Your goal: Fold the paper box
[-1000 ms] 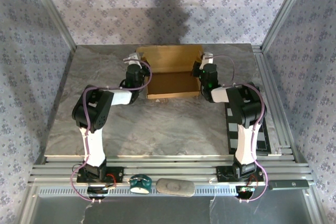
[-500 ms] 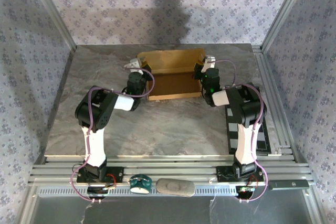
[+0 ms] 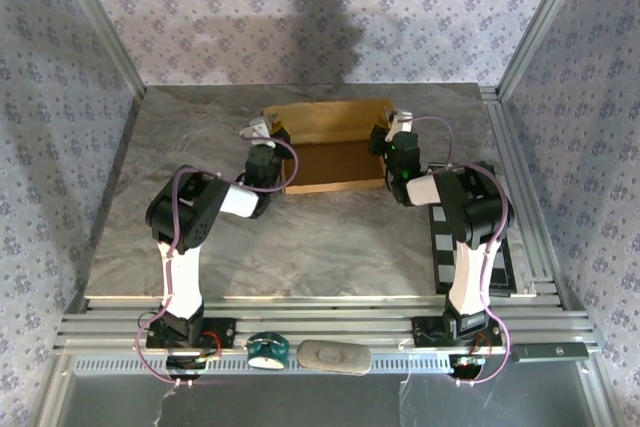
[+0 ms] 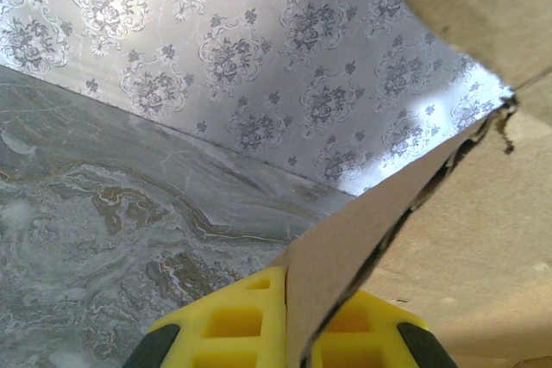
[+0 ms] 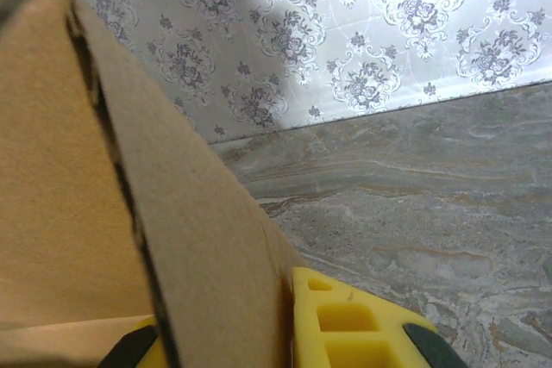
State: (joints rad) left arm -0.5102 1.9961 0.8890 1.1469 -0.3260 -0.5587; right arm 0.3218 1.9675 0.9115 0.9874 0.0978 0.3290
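Both wrists sit nearer 6 o'clock than a second ago, and the paper box [image 3: 330, 147] has slid that way with them, its rear flap now lying lower.

Box position: on the table [image 3: 300, 237] at 12 o'clock from the arm bases, between the two claws, open side up.

Left gripper [image 3: 268, 132]: at the box's 9 o'clock wall. Left wrist view shows the cardboard edge [image 4: 345, 256] pinched between the yellow pads [image 4: 233, 321], so it is narrow and holding the wall.

Right gripper [image 3: 386, 133]: at the 3 o'clock wall. The cardboard [image 5: 198, 230] runs down beside its yellow pad [image 5: 345, 325]; clamped on that wall as well.

Pose: both arms are bent sharply at the elbow, forearms angled inward toward 12 o'clock, wrists level and roughly mirrored.

Step in hand (judgement): standing the side walls up. Do it well by moving both wrists together, keeping the pinch near the crease, and tilting inward slowly so the base stays flat and neither wall tears or slips.
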